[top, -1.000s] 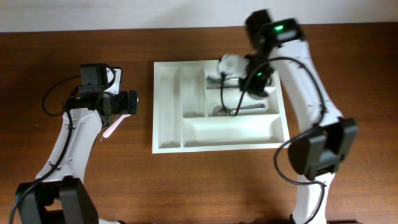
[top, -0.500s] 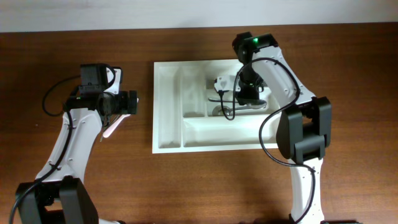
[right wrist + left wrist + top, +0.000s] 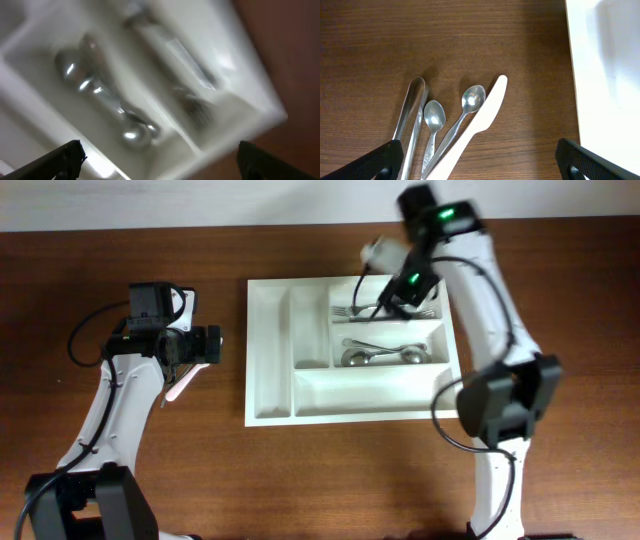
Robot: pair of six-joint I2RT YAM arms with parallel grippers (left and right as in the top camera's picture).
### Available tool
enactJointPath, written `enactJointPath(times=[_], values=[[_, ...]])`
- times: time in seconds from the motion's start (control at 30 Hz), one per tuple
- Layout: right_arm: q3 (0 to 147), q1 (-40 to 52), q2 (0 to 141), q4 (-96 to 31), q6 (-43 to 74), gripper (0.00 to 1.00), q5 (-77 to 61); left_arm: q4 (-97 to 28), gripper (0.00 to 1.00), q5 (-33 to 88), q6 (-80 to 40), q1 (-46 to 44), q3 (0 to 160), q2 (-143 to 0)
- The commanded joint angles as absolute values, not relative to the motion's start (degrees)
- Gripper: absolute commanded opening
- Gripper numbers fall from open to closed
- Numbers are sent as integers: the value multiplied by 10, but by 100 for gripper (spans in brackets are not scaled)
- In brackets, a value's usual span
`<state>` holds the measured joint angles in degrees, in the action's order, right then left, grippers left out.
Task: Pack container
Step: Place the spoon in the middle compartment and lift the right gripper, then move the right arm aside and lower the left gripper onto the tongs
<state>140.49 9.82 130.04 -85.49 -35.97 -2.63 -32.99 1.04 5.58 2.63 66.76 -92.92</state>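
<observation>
White plastic five-compartment cutlery tray (image 3: 270,350) holds metal spoons (image 3: 380,356) and forks (image 3: 350,311). Loose spoons (image 3: 470,100), metal tongs (image 3: 412,107) and white plastic knife (image 3: 480,120) are unpacked. Left gripper (image 3: 480,167) and right gripper (image 3: 160,165) are spread, empty.

The white rectangular cutlery tray (image 3: 372,392) lay flat on the brown worktop (image 3: 100,260), with two narrow upright compartments at its left. Of its three horizontal ones, the upper held forks (image 3: 347,311) and the middle spoons (image 3: 358,358).

The container (image 3: 268,360) was plain white, the table (image 3: 330,480) dark brown with fine wood grain, the two loose spoons (image 3: 473,96) and the tongs (image 3: 413,102) shiny silver, and the knife (image 3: 482,120) white.
</observation>
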Motion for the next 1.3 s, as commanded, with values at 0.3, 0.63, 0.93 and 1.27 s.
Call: enactJointPath(times=[0.3, 0.63, 0.93, 1.27], values=[[1546, -169, 1259, -919, 89, 98, -168, -386, 99, 181, 22, 20, 675, -938], [1530, -278, 1261, -942, 125, 99, -202, -511, 99, 80, -16, 132, 741, -943], [1530, -277, 1261, -941, 125, 99, -202, -573, 100, 55, 166, 263, 811, -988], [1530, -274, 1261, -953, 125, 99, -202, -474, 100, -26, 218, 262, 811, -1082]])
